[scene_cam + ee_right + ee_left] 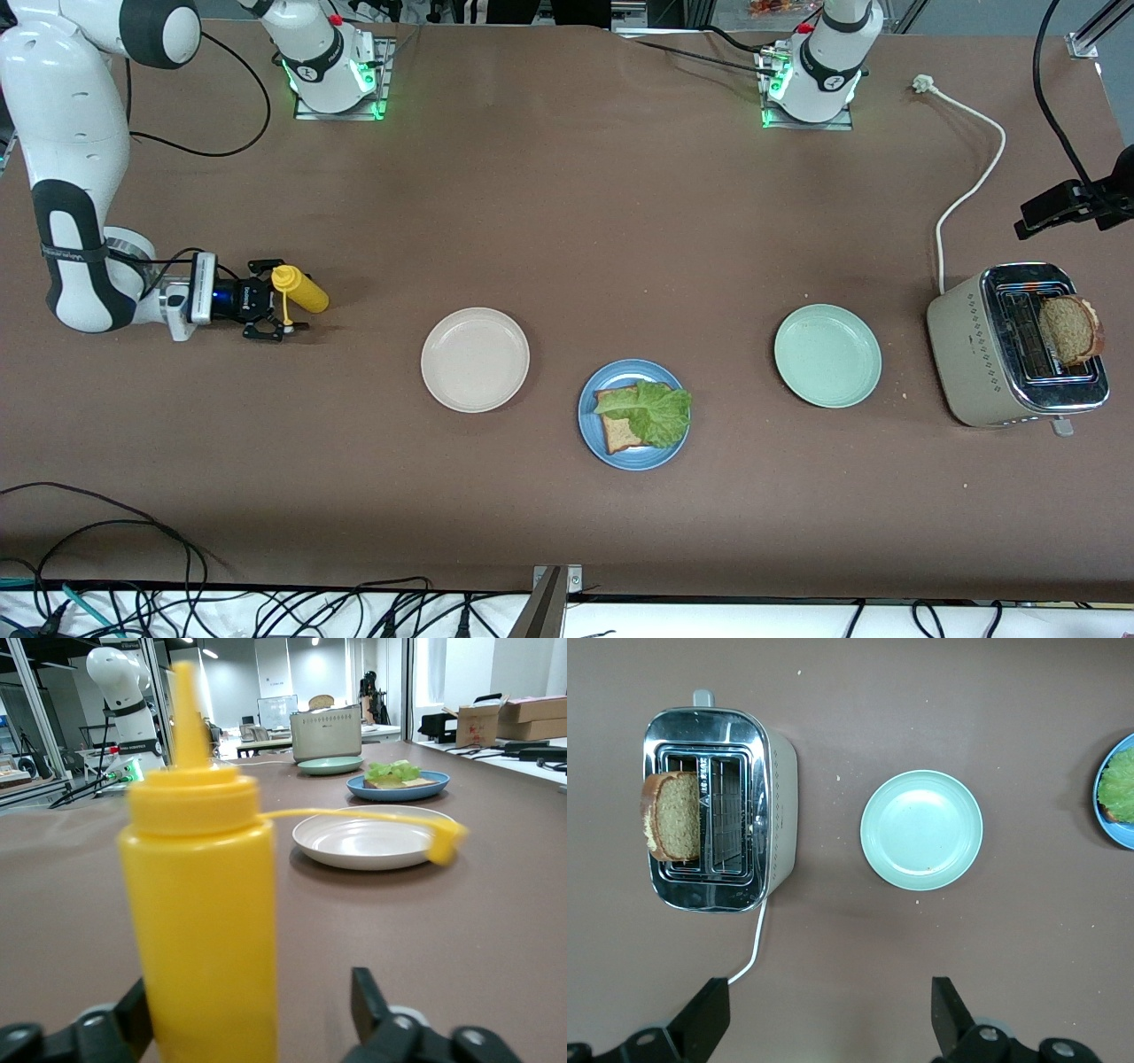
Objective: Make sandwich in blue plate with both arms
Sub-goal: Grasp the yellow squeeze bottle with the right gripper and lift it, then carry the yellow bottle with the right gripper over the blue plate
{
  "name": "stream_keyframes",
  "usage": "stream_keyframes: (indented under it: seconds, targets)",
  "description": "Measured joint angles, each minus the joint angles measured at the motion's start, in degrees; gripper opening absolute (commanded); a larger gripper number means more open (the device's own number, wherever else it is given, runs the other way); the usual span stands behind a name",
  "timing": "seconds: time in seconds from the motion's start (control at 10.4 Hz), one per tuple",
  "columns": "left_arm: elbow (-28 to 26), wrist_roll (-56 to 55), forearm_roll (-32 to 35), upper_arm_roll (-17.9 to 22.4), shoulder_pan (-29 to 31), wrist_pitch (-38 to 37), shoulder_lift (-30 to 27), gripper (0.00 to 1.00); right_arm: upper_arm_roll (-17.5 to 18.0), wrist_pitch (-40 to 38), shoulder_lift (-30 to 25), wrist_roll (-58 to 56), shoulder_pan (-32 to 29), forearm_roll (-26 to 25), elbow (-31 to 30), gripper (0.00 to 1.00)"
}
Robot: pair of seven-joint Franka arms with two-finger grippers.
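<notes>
- Front view: right gripper (276,312) low at the right arm's end, jaws spread around a yellow bottle (299,289). Blue plate (592,428), well apart, held one bread slice (620,431) and one lettuce leaf (649,410). Three plates in all.
- Left wrist view: left gripper (829,1014) released, over bare table near one toaster (775,815).
- Right wrist view: bottle between the fingers (372,1001), not yet squeezed.

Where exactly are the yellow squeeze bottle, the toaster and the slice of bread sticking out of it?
yellow squeeze bottle (306,291), front view, on its body.
toaster (974,354), front view, on its beige side wall.
slice of bread (678,815), left wrist view, on its brown face.
</notes>
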Motion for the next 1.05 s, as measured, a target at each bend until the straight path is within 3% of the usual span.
stream_keyframes:
  seconds: [0.29, 0.48, 0.77, 1.05]
  targets:
    - [0.0, 0.0, 0.0, 0.0, 0.0, 0.0, 0.0, 1.00, 0.8, 0.0, 0.2, 1.1, 0.2, 0.7, 1.4, 0.00]
    - [0.1, 0.0, 0.0, 0.0, 0.0, 0.0, 0.0, 1.00, 0.9, 0.0, 0.0, 7.5, 1.9, 0.8, 5.8, 0.00]
    - [0.1, 0.0, 0.0, 0.0, 0.0, 0.0, 0.1, 1.00, 0.8, 3.8, -1.9, 24.8, 8.8, 0.9, 15.4, 0.00]
    - [0.1, 0.0, 0.0, 0.0, 0.0, 0.0, 0.1, 1.00, 0.8, 15.0, -2.4, 43.6, 17.9, 0.2, 24.5, 0.00]
